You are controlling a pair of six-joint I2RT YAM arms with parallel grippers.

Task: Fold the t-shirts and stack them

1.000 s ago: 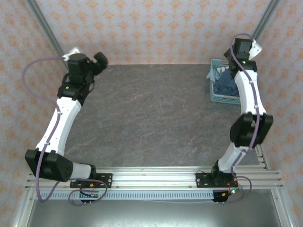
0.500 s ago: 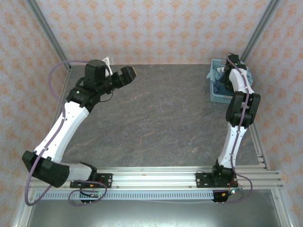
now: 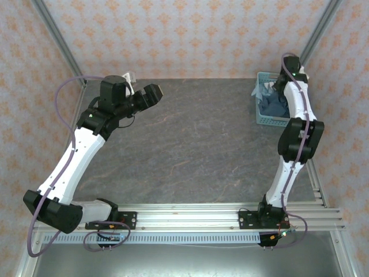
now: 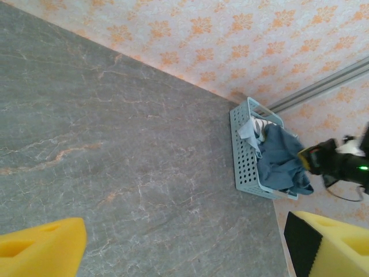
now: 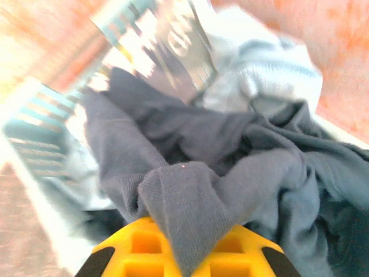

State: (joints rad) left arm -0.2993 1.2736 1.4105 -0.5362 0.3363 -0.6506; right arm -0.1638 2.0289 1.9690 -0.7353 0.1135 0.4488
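- table: grey marbled top, orange-patterned walls behind it.
- left arm: stretched over the far-left part of the table, held above the surface.
- right arm: reaches to the far-right corner, wrist above the basket.
- basket: light-blue lattice plastic, far-right corner of the table, close to the right edge.
- t-shirts: crumpled heap of blue shades inside the basket, with a light-blue t-shirt at the back.
- dark slate-blue t-shirt: bunched on top of the heap, in the basket. One fold runs down between the right fingers.
- right gripper: yellow fingers closed tight, pinching that fold.
- left gripper: fingers spread wide, nothing between them, clear of the table.
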